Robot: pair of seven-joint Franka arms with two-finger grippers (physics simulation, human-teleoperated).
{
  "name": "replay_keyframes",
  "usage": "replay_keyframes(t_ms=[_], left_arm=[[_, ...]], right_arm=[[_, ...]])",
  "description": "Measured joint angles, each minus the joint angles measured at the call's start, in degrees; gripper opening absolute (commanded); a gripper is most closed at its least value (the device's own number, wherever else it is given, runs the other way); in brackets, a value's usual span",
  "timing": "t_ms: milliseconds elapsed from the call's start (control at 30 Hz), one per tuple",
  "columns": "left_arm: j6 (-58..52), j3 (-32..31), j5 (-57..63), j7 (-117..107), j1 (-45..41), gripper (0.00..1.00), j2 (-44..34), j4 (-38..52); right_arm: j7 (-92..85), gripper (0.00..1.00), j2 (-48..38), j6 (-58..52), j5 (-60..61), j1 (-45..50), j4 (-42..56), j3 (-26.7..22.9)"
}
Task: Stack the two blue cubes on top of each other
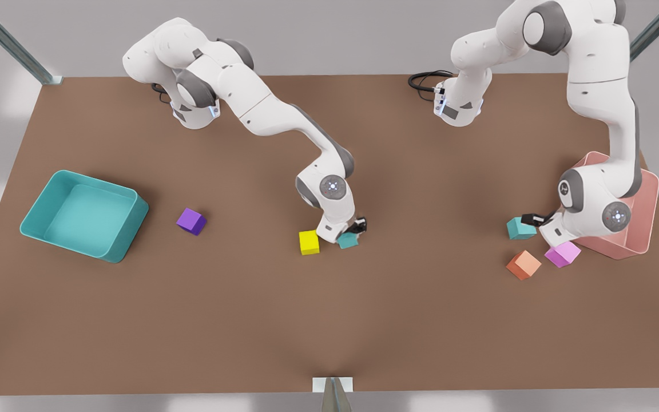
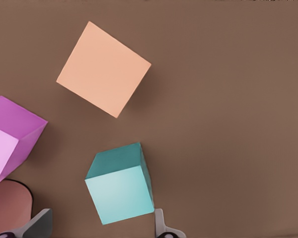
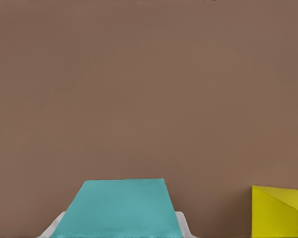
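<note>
**At mid-table and by the pink bin: one arm per blue cube**

In the front view, the right gripper [image 1: 350, 230] is sitting down over the first blue cube [image 1: 348, 240], just beside the yellow cube [image 1: 309, 242], at the middle of the table [image 1: 329, 320]. Toward the front view's right, the left gripper [image 1: 535, 219] is hanging close against the second blue cube [image 1: 520, 228], near the orange cube [image 1: 524, 264], the pink cube [image 1: 562, 253] and the pink bin [image 1: 644, 217]. The two blue cubes are lying well apart.

In the left wrist view, the second blue cube [image 2: 120, 186] is resting on the table, skewed to the fingers [image 2: 161, 225]. The jaws are standing apart, their tips flanking its near end, not gripping it.

In the right wrist view, the first blue cube [image 3: 120, 208] is sitting squarely between the fingertips [image 3: 183, 225], which are standing open at its sides: not clamped, in my judgement. Neither cube is therefore being carried.
</note>
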Motion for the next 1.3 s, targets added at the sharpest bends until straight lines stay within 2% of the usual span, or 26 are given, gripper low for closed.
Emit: replay_keyframes(t_ms=[167, 300, 367, 467, 500, 633, 700, 833, 1100, 1133, 1167, 1300], left_arm=[[3.0, 0.4, -1.3, 2.2, -0.4, 1.00, 0.3, -2.1], [4.1, 1.6, -1.5, 1.0, -0.9, 1.00, 0.8, -3.2], [4.5, 2.2, -1.6, -0.2, -1.1, 1.00, 1.1, -3.4], [4.9, 2.8, -1.6, -1.8, -1.2, 1.00, 1.9, -3.5], [5.1, 2.8, -1.6, -2.3, -1.4, 1.00, 2.0, -3.8], [5.6, 2.9, -1.6, -4.9, -2.3, 1.00, 2.1, -4.5], [5.7, 3.0, -1.7, -6.0, -2.4, 1.00, 2.2, -4.6], [6.3, 3.0, -1.7, -7.9, -2.5, 1.00, 3.4, -5.5], [8.6, 3.0, -1.7, -10.7, -2.8, 1.00, 5.5, -5.5], [8.9, 3.0, -1.7, -11.0, -2.9, 0.96, 5.6, -5.5], [9.0, 3.0, -1.7, -11.3, -2.9, 0.69, 5.6, -5.5], [9.6, 3.0, -1.3, -12.3, -2.9, 0.68, 5.6, -5.5]], right_arm=[[7.4, 1.00, -2.6, 0.5, 0.2, -0.1, 0.1, 0.1], [11.5, 1.00, -14.4, -7.9, 0.7, -2.5, 0.1, 0.6], [10.2, 1.00, -17.6, -16.9, 3.6, -10.0, -1.1, 0.7], [3.3, 1.00, -19.3, -31.7, 5.2, -31.7, -5.1, -0.2], [0.8, 1.00, -20.9, -35.6, 3.2, -36.3, -5.0, -0.5], [-8.6, 1.00, -41.4, -45.6, -4.3, -40.4, -10.3, -0.7], [-12.6, 1.00, -46.5, -48.5, -6.3, -39.7, -12.7, -0.6], [-19.2, 1.00, -45.9, -52.7, -9.0, -36.1, -12.6, -0.6], [-29.8, 1.00, -41.3, -58.8, -10.3, -37.1, -5.4, -0.9], [-30.8, 1.00, -40.9, -59.3, -10.6, -37.3, -4.5, -0.8], [-31.8, 1.00, -40.8, -59.7, -10.9, -37.3, -3.8, -0.8], [-35.6, 1.00, -40.6, -60.7, -11.3, -37.1, -3.0, -0.7]])
